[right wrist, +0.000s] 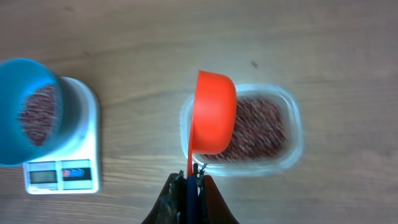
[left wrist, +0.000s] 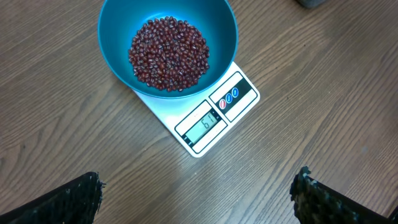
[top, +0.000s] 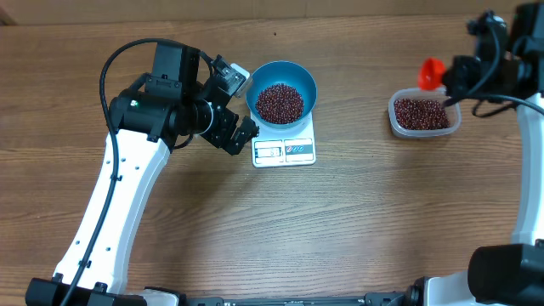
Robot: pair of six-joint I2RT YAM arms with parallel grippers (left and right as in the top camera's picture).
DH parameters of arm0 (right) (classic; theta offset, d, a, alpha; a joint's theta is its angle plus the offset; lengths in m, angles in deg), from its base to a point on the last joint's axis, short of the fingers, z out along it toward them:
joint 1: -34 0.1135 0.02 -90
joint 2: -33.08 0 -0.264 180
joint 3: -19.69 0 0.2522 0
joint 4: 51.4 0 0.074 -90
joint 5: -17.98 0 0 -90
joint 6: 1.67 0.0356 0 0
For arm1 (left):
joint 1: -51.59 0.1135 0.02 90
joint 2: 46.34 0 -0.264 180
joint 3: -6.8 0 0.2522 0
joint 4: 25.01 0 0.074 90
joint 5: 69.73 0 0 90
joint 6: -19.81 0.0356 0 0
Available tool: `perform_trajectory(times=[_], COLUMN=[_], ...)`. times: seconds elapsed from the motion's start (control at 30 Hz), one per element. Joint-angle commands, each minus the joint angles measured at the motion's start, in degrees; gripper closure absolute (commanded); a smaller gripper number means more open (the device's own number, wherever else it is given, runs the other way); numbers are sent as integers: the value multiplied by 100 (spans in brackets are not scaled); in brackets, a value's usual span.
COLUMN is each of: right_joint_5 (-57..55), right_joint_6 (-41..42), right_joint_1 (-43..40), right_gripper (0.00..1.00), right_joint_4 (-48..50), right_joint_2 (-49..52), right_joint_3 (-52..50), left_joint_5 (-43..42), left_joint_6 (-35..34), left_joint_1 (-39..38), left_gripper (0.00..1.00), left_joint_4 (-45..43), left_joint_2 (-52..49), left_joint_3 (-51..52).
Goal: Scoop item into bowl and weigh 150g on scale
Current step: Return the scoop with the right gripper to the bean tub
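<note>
- Beans (top: 279, 102): loose, light, spill-prone; heaped in bowl (top: 308, 85) on scale (top: 285, 151), mid-tabletop; more in tub (top: 395, 119), right.
- Right hand (right wrist: 191, 180) clenched on thin handle of scoop (right wrist: 211, 112), over tub; probably the best hold.
- Left hand (left wrist: 199, 196) released, empty, left of scale.

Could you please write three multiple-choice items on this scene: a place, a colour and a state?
1. Where does the blue bowl stand? A on a shelf; B on the scale; C on a plate.
2. What colour is the scoop in the right gripper? A orange-red; B green; C white.
3. How is the left gripper? A shut on a spoon; B shut on a cloth; C open and empty.
Answers: 1 B, the bowl covers the scale's platform; 2 A, orange-red shows over the tub of beans; 3 C, its jaws stand wide apart with nothing between.
</note>
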Motion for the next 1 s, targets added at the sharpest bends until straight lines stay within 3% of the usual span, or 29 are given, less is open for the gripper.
perform_trajectory(times=[0.0, 0.27, 0.6, 0.97], right_joint_5=[92, -85, -619, -37], right_joint_6=[-455, -662, -658, -647], right_joint_1=[-363, -496, -496, -433], right_gripper=[96, 96, 96, 96], right_joint_4=[46, 621, 1054, 1047], right_joint_2=[-79, 214, 946, 1104], right_joint_3=[-503, -1268, -1403, -1410], left_joint_5=[37, 39, 39, 39], left_joint_6=[125, 125, 125, 125], left_joint_1=[22, 22, 22, 22], left_gripper=[1, 0, 0, 1], left_joint_4=[15, 15, 15, 15], left_joint_2=[133, 133, 133, 133], left_joint_3=[28, 28, 28, 28])
